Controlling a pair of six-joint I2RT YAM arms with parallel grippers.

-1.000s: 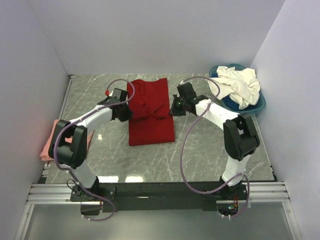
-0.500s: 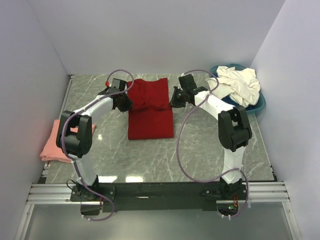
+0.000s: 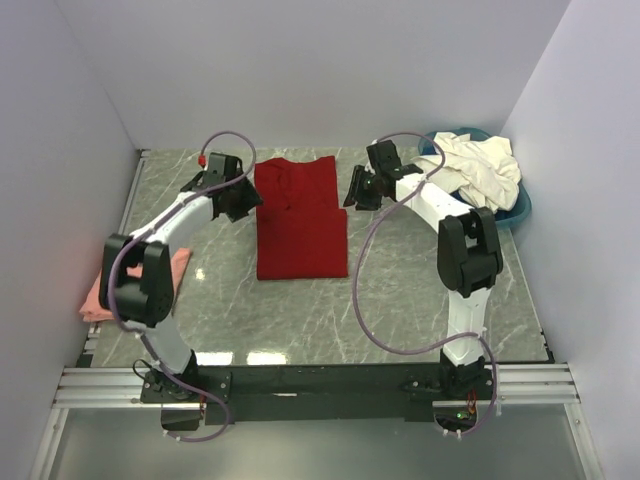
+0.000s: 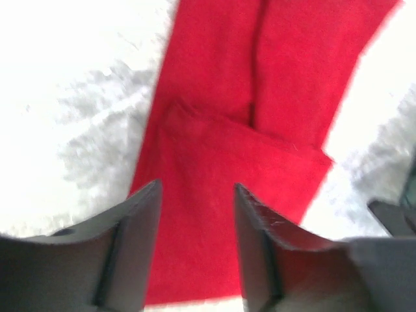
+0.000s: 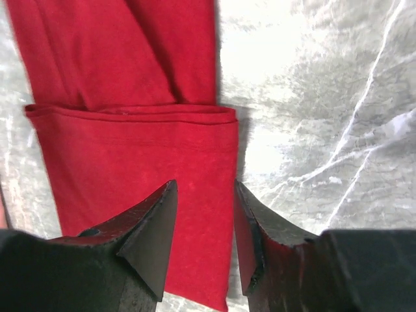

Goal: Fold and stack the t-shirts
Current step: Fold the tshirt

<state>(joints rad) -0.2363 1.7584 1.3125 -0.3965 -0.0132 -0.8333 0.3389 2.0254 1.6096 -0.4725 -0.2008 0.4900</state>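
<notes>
A deep red t-shirt (image 3: 300, 215) lies flat in the middle of the table, folded into a long rectangle. My left gripper (image 3: 240, 200) hovers at its far left edge and stands open with nothing between the fingers. In the left wrist view, the red t-shirt (image 4: 260, 130) fills the gap of the left gripper (image 4: 197, 188). My right gripper (image 3: 355, 190) is at the far right edge, open and empty. In the right wrist view, the right gripper (image 5: 205, 185) stands over the folded edge of the red t-shirt (image 5: 130, 130). A salmon-pink t-shirt (image 3: 100, 290) lies at the left edge. Cream-white t-shirts (image 3: 480, 170) are heaped at the back right.
The cream heap sits in a round blue basin (image 3: 520, 210) in the back right corner. White walls close in the marble table (image 3: 420, 300) on three sides. The arms' bases and a black rail (image 3: 320, 380) run along the near edge.
Both grippers moved toward the back of the table with the red t-shirt's folded layer, then opened and let it go. The bunched fold now lies flat.
</notes>
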